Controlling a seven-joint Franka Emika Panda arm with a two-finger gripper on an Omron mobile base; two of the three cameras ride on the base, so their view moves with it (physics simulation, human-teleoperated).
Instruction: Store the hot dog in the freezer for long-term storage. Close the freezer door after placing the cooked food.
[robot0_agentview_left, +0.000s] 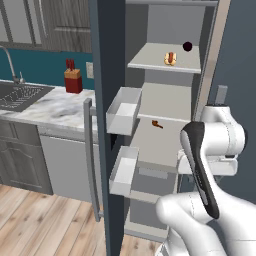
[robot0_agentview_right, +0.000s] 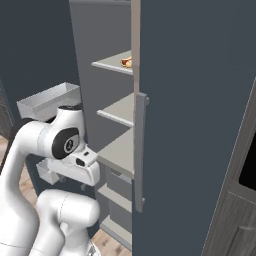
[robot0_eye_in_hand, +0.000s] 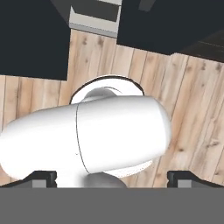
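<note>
1. Where the claw (robot0_eye_in_hand: 112, 177) points straight down, its two dark fingertips (robot0_eye_in_hand: 41, 176) sit wide apart at the bottom corners of the hand view, with nothing between them.
2. Below it lies pale wood floor (robot0_eye_in_hand: 192, 109), partly hidden by the robot's own body.
3. From the left base view, the arm is folded low at about 5 o'clock, in front of the freezer (robot0_agentview_left: 165, 100).
4. Up at 12 o'clock, the hot dog (robot0_agentview_left: 170, 58) lies on an upper shelf (robot0_agentview_left: 150, 62), with a small dark round thing (robot0_agentview_left: 187, 46) just behind it at 1 o'clock.
5. A little brown item (robot0_agentview_left: 157, 124) rests on a lower shelf.
6. At 9 o'clock the freezer door (robot0_agentview_left: 112, 50) stands open, its white bins (robot0_agentview_left: 123, 110) facing the shelves and its grey handle (robot0_agentview_left: 90, 160) on the outer side.
</note>
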